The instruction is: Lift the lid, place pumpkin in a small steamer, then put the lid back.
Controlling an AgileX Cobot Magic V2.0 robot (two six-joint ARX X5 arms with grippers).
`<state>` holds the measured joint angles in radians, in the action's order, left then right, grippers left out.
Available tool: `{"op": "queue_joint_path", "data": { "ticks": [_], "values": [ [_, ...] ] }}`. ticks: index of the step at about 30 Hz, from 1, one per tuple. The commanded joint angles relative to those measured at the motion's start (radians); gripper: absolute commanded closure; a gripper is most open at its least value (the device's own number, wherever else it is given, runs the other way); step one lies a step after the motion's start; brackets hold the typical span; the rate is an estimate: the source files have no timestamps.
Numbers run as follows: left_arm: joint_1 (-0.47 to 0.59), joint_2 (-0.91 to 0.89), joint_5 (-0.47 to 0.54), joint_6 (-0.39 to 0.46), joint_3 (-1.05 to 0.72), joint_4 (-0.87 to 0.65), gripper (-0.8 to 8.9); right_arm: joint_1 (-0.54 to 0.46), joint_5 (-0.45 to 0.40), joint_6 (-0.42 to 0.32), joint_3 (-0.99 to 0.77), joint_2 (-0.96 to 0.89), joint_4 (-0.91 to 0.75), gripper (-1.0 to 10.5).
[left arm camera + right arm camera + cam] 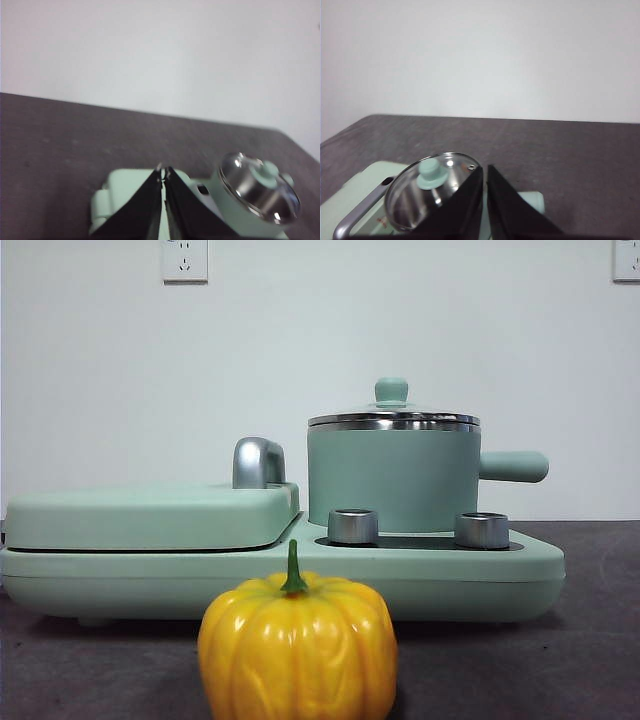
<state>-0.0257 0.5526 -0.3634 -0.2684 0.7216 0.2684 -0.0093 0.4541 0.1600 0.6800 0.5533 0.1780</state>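
Observation:
The glossy yellow-orange pumpkin (297, 648) with a green stem sits on the dark table at the front, before the appliance. The small steamer (393, 478), a mint-green pot with a side handle, stands on the right side of the appliance, and the glass lid (392, 417) with its mint knob rests on it. From above, the lid (432, 187) lies lower, ahead and to the left of my right gripper (484, 168), which is shut and empty. My left gripper (163, 172) is also shut and empty, high over the appliance, with the lid (258, 187) off to one side. Neither arm appears in the front view.
The wide mint-green appliance base (280, 565) carries two silver knobs (353, 526) in front of the pot. A flat griddle cover (150, 515) with a chrome handle (257, 462) fills its left half. A white wall stands behind the dark table.

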Motion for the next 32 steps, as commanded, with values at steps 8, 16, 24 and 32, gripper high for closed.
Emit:
{"op": "queue_joint_path", "data": {
  "ticks": [8,16,24,32],
  "values": [
    [-0.076,0.244,-0.065,0.172,0.094,-0.095,8.03,0.054,0.071,-0.135,0.104,0.195,-0.004,9.3],
    [-0.164,0.365,-0.064,0.291,0.168,-0.109,8.03,0.173,0.071,-0.256,0.113,0.285,0.031,9.3],
    [-0.241,0.42,-0.064,0.415,0.189,-0.134,7.24,0.253,0.039,-0.444,0.113,0.295,0.095,8.9],
    [-0.275,0.427,-0.064,0.417,0.189,-0.134,4.69,0.259,0.039,-0.455,0.113,0.295,0.097,6.6]
  ]
}}
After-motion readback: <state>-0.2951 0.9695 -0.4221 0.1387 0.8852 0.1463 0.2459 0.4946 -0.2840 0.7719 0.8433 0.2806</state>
